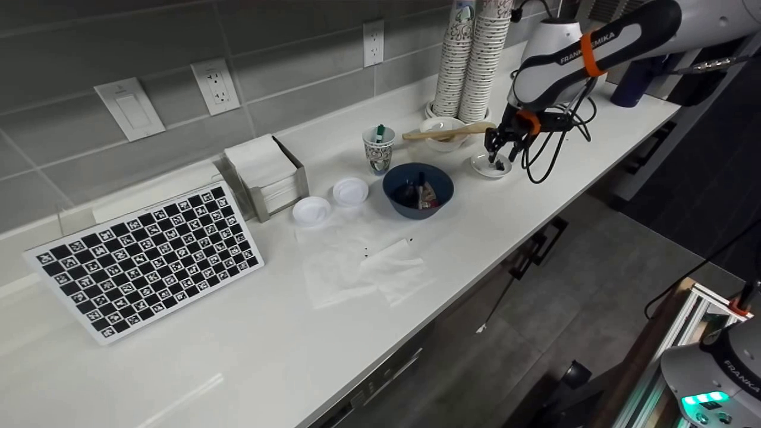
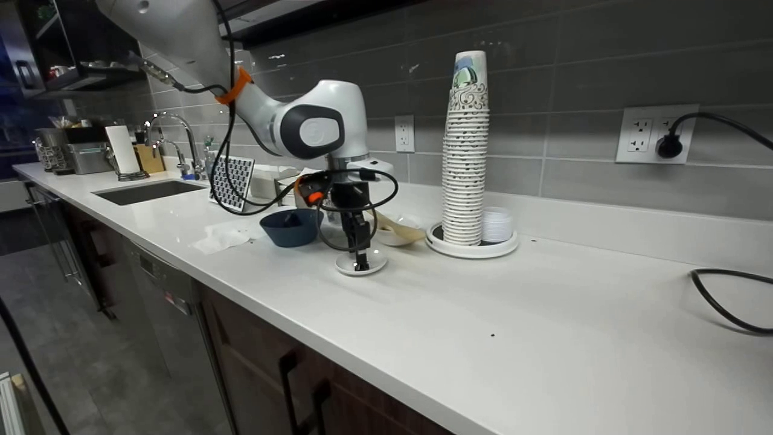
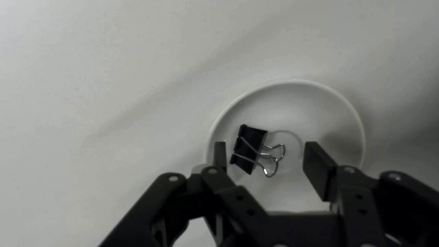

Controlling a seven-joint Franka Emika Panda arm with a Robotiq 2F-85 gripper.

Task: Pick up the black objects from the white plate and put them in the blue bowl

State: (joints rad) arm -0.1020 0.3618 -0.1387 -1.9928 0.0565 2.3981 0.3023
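Note:
The black object is a binder clip (image 3: 249, 149) with silver wire handles, lying in the white plate (image 3: 295, 109). The plate also shows in both exterior views (image 1: 483, 172) (image 2: 346, 264). My gripper (image 3: 265, 154) is open and points down, with one finger on each side of the clip. The clip is nearer the left finger in the wrist view, with a small gap. In the exterior views the gripper (image 1: 502, 156) is low over the plate. The blue bowl (image 1: 410, 209) stands beside the plate and holds dark items and a reddish packet; it also shows in an exterior view (image 2: 293, 234).
A wooden utensil (image 1: 449, 132) lies across a pale bowl behind the plate. Tall cup stacks (image 1: 456, 77) stand on a round tray (image 2: 471, 251). A patterned cup (image 1: 379, 156), two pale discs (image 1: 351, 191) and napkins (image 1: 392, 270) are beyond the blue bowl. Cables (image 2: 386, 205) loop round the wrist.

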